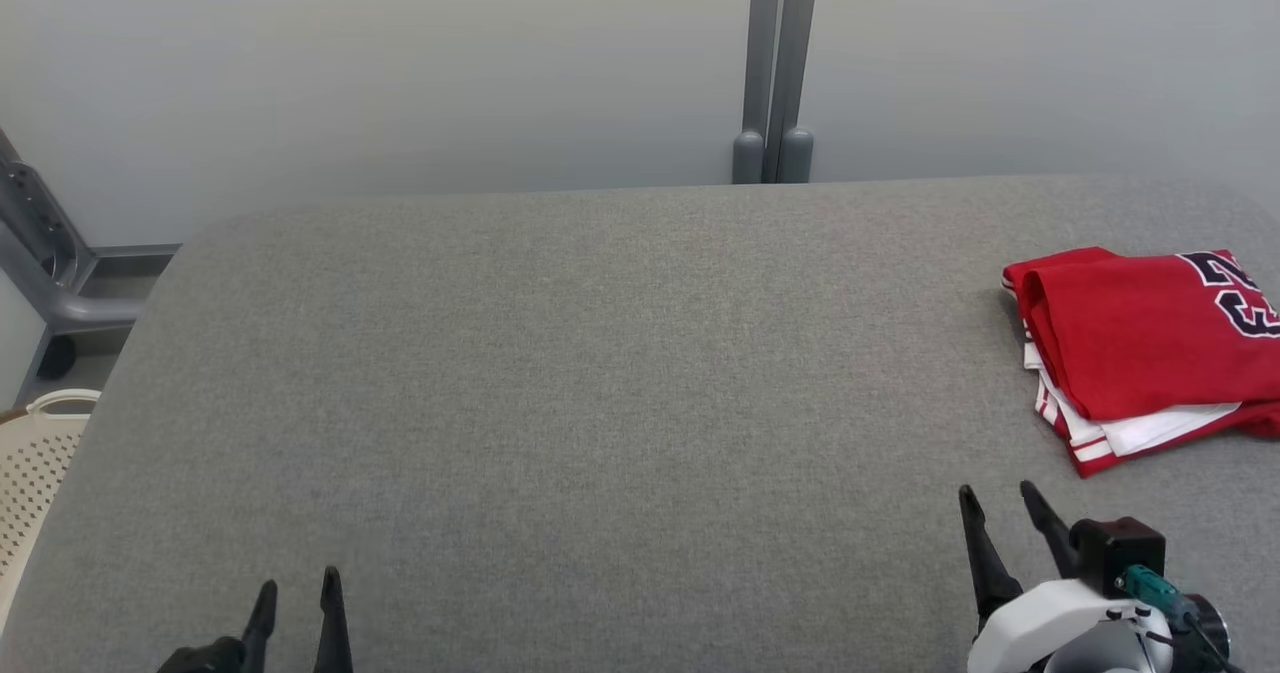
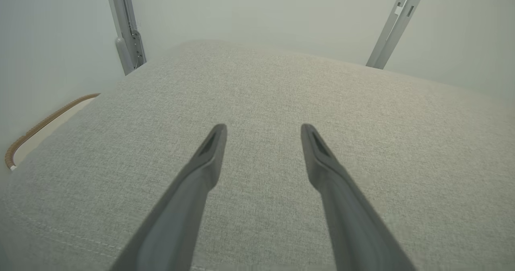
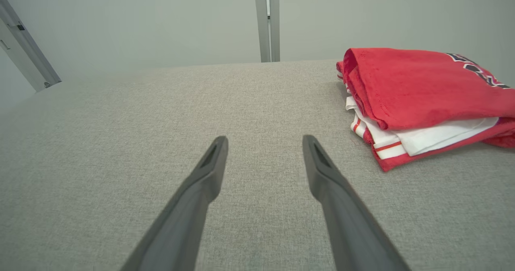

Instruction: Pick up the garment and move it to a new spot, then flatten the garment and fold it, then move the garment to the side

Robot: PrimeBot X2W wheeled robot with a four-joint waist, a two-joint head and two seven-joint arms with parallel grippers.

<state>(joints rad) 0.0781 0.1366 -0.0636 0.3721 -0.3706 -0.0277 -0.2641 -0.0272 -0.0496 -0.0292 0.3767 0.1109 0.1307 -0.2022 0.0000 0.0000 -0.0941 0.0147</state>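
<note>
**Folded red garment at the table's right edge, both claws wide**

At the far left, beside the table, stands a cream perforated basket (image 1: 35, 453), with a grey metal frame (image 1: 50, 253) behind it against the wall. The left gripper (image 1: 298, 581) sits at the lower left over the grey fabric table (image 1: 600, 373). Its two dark fingers are spread wide, and in the left wrist view the table's weave shows between them (image 2: 263, 128). The basket's rim (image 2: 44, 122) curves past the table's edge in that same view.

Beyond the table's far edge, right of the middle, a grey upright post (image 1: 775, 73) rises against the pale wall.

Further right, the right gripper (image 1: 996, 489) hovers over the near part of the table, fingers parted wide and holding nothing (its white wrist housing shows below them). The garment (image 1: 1140, 338), red with white layers and striped trim and dark lettering on top, lies folded in a neat stack at the table's right edge. It is partly cut off by the frame. From the right wrist view it lies ahead and to the right of the open fingers (image 3: 264, 139), near them but apart, its folded edge (image 3: 418, 94) facing the claw.
</note>
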